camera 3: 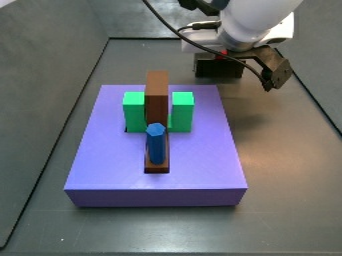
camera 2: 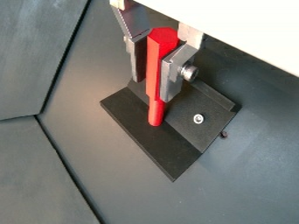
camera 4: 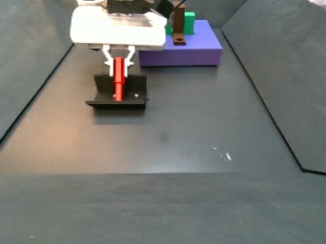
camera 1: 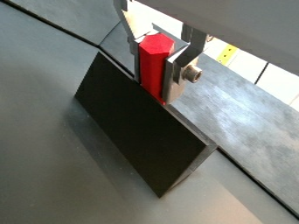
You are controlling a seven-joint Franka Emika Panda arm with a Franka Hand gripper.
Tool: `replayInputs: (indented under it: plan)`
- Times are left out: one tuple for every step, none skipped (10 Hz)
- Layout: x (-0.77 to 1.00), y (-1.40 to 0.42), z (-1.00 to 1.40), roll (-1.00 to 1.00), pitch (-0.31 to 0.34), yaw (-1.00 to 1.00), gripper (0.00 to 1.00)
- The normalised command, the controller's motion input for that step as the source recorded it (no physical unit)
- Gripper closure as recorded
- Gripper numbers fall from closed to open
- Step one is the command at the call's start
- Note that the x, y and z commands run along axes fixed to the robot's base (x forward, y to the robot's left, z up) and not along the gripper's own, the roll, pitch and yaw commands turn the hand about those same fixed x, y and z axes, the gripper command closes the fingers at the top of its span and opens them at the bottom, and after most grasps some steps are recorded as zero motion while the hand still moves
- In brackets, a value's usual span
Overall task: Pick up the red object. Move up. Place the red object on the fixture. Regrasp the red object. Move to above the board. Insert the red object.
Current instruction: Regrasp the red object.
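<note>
Placing or regrasp step, judged: gripper (camera 4: 120, 63) over fixture (camera 4: 99, 101) at left, fingers (camera 2: 176, 73) pinching red object (camera 2: 158, 77) at a slant, lower end touching fixture base plate. Next probably release, then regrip. Further right, board (camera 4: 204, 54) with green block (camera 3: 135, 110), brown slab (camera 3: 158, 100), blue cylinder (camera 3: 155, 143); path between unobstructed

The red peg (camera 2: 156, 79) leans at a slant on the dark fixture (camera 2: 152, 140), its lower end touching the base plate, clamped between the fingers of the gripper (camera 2: 153, 66). The purple board (camera 4: 192, 48) lies well apart.
</note>
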Motion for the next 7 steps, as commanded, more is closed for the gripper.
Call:
replayInputs:
  plan:
    - [0.00,0.00,0.00,0.00,0.000,0.00,1.00]
    - [0.00,0.00,0.00,0.00,0.000,0.00,1.00]
    - [0.00,0.00,0.00,0.00,0.000,0.00,1.00]
    - [0.00,0.00,0.00,0.00,0.000,0.00,1.00]
    - [0.00,0.00,0.00,0.00,0.000,0.00,1.00]
    - [0.00,0.00,0.00,0.00,0.000,0.00,1.00]
    - [0.00,0.00,0.00,0.00,0.000,0.00,1.00]
